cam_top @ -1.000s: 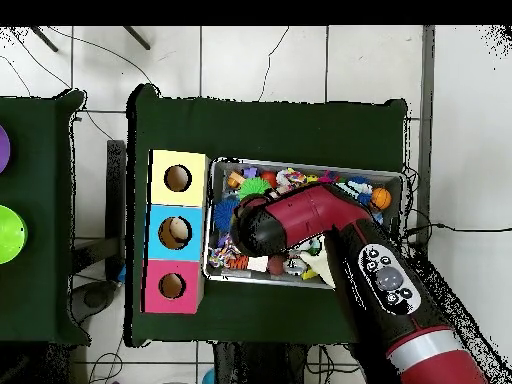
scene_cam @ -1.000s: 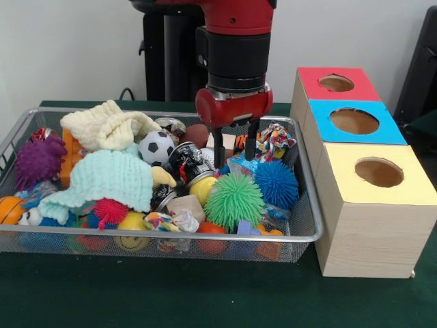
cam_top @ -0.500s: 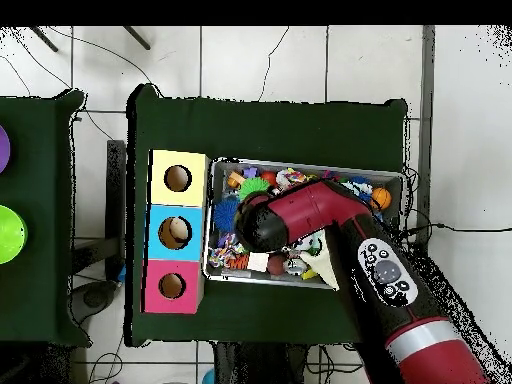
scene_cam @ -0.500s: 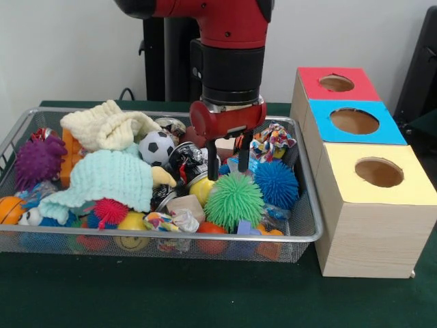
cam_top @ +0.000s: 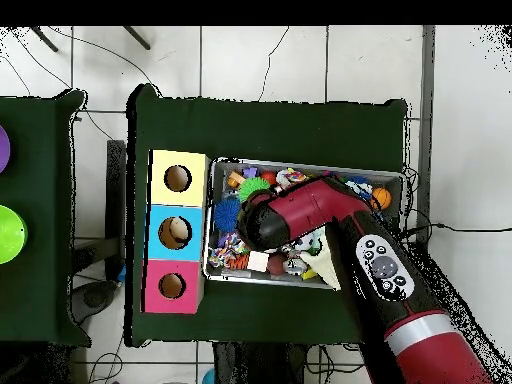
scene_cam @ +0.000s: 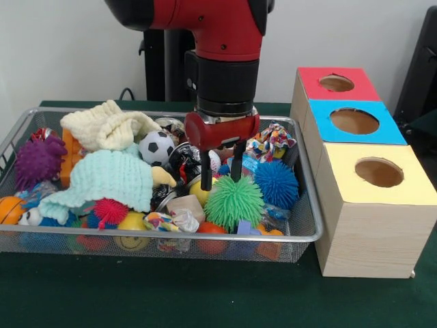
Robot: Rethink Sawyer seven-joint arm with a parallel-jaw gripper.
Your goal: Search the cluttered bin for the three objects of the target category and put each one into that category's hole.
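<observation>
Hovering over the bin (scene_cam: 311, 236), the gripper (scene_cam: 220, 179) is spreading its fingers wide, empty.
Its tips are hanging just behind the green spiky ball (scene_cam: 234, 201); no plush animal is showing clearly; the red hole (scene_cam: 336, 83) is sitting farthest back.

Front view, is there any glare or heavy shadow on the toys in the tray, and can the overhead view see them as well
Front view: even, soft light, no strong glare; the tray rim shines faintly, and the end effector, fingers apart, casts no hard shadow over the green spiky ball. Overhead view: the red arm hides much of the tray, but many toys still show.
</observation>
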